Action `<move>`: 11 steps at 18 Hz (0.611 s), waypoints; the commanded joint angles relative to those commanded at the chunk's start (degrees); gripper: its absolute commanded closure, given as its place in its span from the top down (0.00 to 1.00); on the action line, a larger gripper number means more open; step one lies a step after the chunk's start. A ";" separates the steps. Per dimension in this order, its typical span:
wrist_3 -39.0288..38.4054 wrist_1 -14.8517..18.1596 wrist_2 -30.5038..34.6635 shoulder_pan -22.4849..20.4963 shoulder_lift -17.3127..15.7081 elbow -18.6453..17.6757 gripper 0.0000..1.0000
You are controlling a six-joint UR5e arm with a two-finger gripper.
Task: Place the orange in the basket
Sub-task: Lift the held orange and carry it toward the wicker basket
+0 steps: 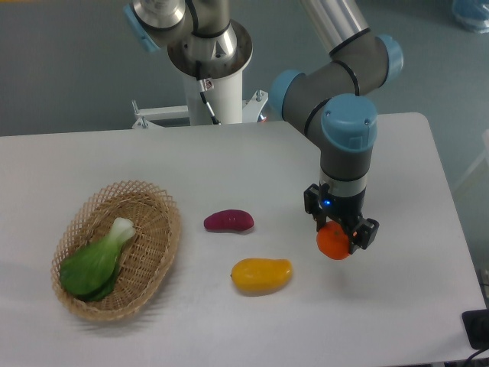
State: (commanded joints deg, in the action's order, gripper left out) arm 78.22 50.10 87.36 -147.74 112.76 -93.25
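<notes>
Orange [333, 242] sits in my pincer [341, 232] right now, clenched between the fingers, well to the right of the basket [157, 252] and just right of the mango [262, 275]. It's clear of the table. I reckon it's light, firm and smooth, a round thing that could roll out, so a grip across its widest middle suits best. My arm reaches out over the table, wrist pointing straight down. The basket already holds a leafy green [95, 264].
</notes>
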 joint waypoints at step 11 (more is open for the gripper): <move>-6.49 -0.09 -0.26 4.82 -2.28 -0.61 0.71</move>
State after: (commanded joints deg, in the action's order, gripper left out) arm 71.74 50.01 87.10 -142.92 110.49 -93.87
